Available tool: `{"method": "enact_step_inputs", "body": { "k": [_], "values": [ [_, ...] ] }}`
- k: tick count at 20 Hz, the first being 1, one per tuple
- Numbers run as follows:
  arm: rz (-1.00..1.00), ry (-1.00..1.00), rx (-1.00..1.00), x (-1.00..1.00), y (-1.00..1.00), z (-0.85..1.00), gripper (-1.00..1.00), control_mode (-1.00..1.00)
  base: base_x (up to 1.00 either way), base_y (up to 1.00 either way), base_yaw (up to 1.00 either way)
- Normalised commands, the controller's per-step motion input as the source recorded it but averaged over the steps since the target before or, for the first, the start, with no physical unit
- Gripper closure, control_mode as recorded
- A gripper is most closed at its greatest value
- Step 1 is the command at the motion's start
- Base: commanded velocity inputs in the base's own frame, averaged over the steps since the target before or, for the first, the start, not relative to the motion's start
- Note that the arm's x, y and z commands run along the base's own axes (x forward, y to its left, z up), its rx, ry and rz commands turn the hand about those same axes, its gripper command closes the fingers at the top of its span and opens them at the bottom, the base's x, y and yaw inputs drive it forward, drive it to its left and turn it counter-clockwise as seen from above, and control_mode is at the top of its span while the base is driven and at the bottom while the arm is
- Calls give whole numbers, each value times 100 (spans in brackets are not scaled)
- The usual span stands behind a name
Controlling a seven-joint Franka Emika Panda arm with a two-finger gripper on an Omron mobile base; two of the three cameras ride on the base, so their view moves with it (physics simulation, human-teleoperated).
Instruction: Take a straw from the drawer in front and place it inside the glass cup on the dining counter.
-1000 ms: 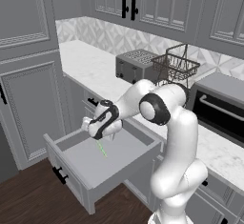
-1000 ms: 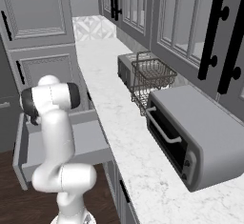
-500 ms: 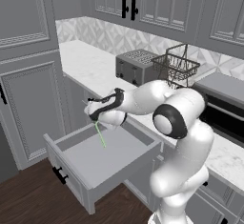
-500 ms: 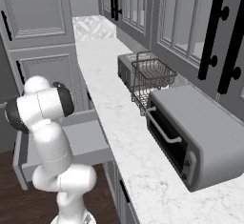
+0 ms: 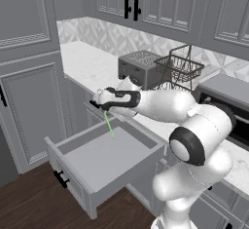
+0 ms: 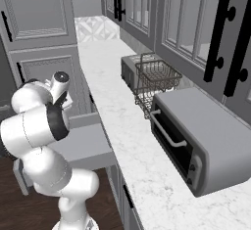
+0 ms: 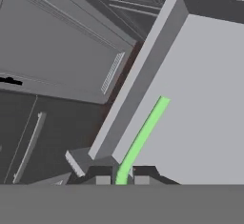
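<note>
My gripper (image 5: 103,109) is shut on the upper end of the straw (image 5: 110,124), a thin light-green stick that hangs slanted over the open drawer (image 5: 104,160), clear of its floor. In the hand view the straw (image 7: 143,135) runs up from between my gripper's (image 7: 122,176) dark fingertips (image 7: 101,174) across the drawer's grey floor (image 7: 205,99). The drawer (image 6: 83,146) also shows behind my arm in the right base view. The glass cup and the dining counter are out of view.
On the marble kitchen counter (image 5: 90,62) behind the drawer stand a toaster (image 5: 141,67), a wire basket (image 5: 177,69) and a toaster oven (image 6: 201,136). Tall grey cabinet doors (image 5: 29,101) stand to the drawer's left. Dark wood floor (image 5: 29,199) lies in front.
The gripper has risen with the straw, lifting it from low inside the drawer to above it. The arm's elbow has swung down and to the right.
</note>
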Motion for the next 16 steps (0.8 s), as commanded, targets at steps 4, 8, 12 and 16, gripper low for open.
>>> {"method": "enact_step_inputs", "body": {
  "k": [4, 8, 12, 16],
  "values": [
    [-4, -1, 0, -38, -60, 100, 100, -100, 0, 0, 0],
    [-8, 0, 0, -76, -63, 100, 100, -100, 0, 0, 0],
    [-11, 0, 0, -95, -46, 95, 100, -100, 0, 0, 0],
    [-15, 0, 0, -77, -20, 51, 100, -100, 0, 0, 0]
  ]
}}
